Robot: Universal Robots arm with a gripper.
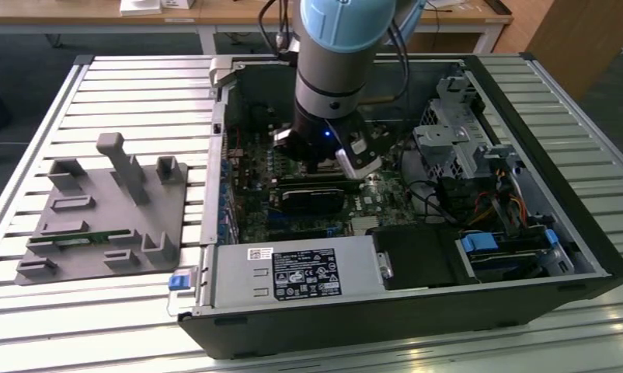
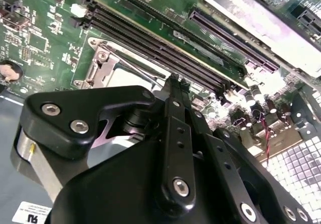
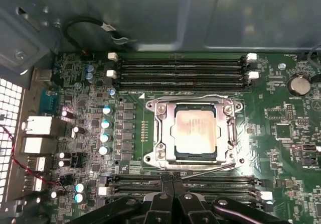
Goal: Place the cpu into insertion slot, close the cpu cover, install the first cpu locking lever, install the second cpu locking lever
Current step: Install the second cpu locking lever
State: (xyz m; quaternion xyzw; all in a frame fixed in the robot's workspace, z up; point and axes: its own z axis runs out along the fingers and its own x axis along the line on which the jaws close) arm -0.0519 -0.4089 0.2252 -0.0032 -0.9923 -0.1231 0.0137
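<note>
Cpu (image 3: 194, 132) seated under closed cpu cover (image 3: 159, 133), memory slots (image 3: 180, 71) flanking, fingers (image 3: 173, 196) together, empty.

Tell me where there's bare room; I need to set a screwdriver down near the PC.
Free: the slatted table beyond the grey fixture tray, and the strip at the exterior view's right of the computer case. Crowded: inside the case, where the claw hangs by the cpu cover and memory slots.

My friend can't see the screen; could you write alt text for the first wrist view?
A pale grey square chip sits in its socket under a closed silvery metal frame on a green circuit board, between rows of long black memory slots. The robot's black claw hangs nearby.
</note>
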